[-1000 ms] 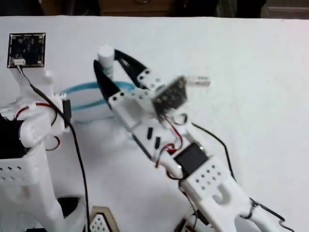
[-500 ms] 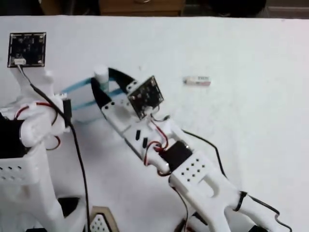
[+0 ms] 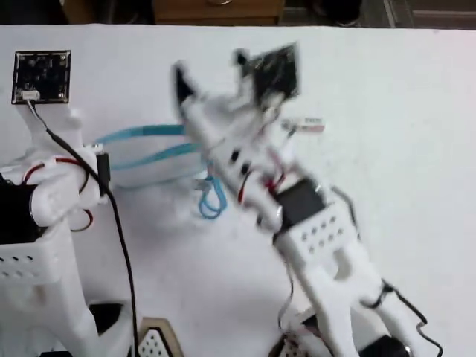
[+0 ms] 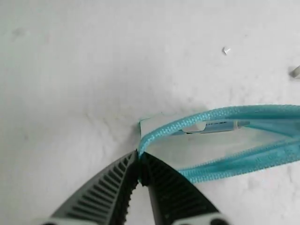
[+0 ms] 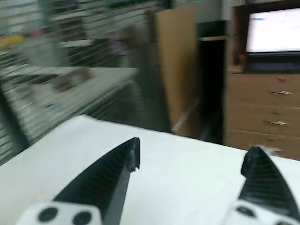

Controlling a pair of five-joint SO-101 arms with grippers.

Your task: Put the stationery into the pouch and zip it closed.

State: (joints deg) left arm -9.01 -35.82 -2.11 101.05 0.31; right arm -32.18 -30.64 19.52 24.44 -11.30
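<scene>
1. Left arm [image 3: 44,201]: stands at the table's near left corner, close to the near edge.
2. Left gripper [image 4: 139,161]: clenched on the end of the pouch's teal zipper edge [image 4: 197,119], with the fabric pinched right at the fingertips.
3. Right arm [image 3: 312,238]: base at the near edge, right of centre. It slants away over the middle of the table.
4. Teal cord loop [image 3: 212,202]: lies on the table just beside the pouch's right end, next to the right arm.
5. Pouch [image 3: 145,169]: lies flat on the table between the two arms. Its mouth is open and the two zipper edges are parted. A white pen-like piece [image 4: 211,125] lies inside.
6. Small white stick-shaped piece [image 3: 305,124]: lies on the table to the right of the right arm's wrist, well apart from the pouch.
7. Right gripper [image 5: 194,150]: held above the table beyond the pouch, jaws spread wide, grasping nothing and touching nothing.
8. Table [image 3: 401,111]: white surface runs wide to the right of the right arm and on to the far edge. Wooden drawers [image 5: 262,108] stand beyond it.
</scene>
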